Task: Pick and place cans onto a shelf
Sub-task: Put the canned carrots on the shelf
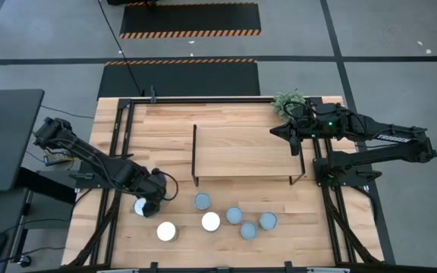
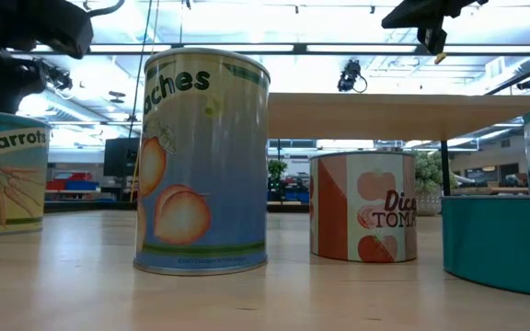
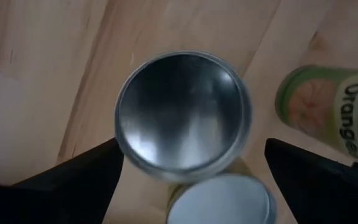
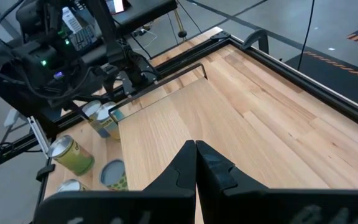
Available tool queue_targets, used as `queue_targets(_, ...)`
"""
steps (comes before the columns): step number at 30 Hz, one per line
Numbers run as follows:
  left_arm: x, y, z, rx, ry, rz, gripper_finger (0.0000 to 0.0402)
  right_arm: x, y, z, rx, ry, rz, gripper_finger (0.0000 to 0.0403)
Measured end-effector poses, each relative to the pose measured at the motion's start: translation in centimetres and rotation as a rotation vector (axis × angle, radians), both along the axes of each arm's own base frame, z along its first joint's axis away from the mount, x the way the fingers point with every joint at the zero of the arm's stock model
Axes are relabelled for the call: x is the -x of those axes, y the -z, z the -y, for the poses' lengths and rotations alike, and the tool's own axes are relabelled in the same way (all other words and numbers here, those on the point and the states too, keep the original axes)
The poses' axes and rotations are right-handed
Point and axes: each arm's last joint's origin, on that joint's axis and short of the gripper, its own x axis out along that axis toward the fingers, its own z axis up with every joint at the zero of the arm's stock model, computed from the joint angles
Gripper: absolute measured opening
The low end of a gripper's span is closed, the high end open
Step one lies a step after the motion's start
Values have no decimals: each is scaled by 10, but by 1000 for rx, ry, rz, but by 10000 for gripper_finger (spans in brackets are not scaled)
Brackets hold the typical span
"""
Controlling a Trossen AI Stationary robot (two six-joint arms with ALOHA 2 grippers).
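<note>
Eight cans stand on the table in front of the shelf point(image 1: 245, 152), a light-wood board on thin black legs. My left gripper point(image 1: 147, 200) is open above the can just right of the leftmost one point(image 1: 139, 207). In the left wrist view that can's silvery round top point(image 3: 183, 111) lies between the two fingers, which stand on either side of it without plainly touching. In the low view this gripper point(image 2: 26, 41) hangs over the carrots can point(image 2: 7, 170). My right gripper point(image 4: 196, 155) is shut and empty above the shelf's right end point(image 1: 290, 138).
Most of the other cans point(image 1: 166, 230) point(image 1: 211, 221) point(image 1: 248, 230) stand close together along the near edge, right of my left gripper. One can top point(image 3: 222, 200) and an oranges can point(image 3: 331, 115) are close to the left fingers. A small green plant point(image 1: 288, 101) is at the far right.
</note>
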Motion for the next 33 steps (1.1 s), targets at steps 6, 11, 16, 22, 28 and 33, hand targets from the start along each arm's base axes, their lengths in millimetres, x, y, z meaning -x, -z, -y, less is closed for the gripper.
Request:
queue_targets(6, -11, 14, 6, -19, 0, -26, 396, 0, -1, 0, 1, 0, 8, 4)
queue_targets(11, -17, 20, 8, -43, -8, -26, 396, 0, -1, 0, 1, 0, 8, 4)
queue_targets(16, -22, 24, 10, -45, -6, 3, 396, 0, -1, 0, 1, 0, 8, 4)
queue_targets(22, -26, 25, 8, -82, -20, 27, 379, -1, -1, 0, 2, 0, 16, 4)
queue_targets(28, -29, 25, 2, -93, -3, 28, 309, -1, -2, 0, 9, -3, 21, 4)
queue_targets(33, -31, 20, -12, -84, -19, 16, 307, -1, -2, 0, 10, -3, 21, 4)
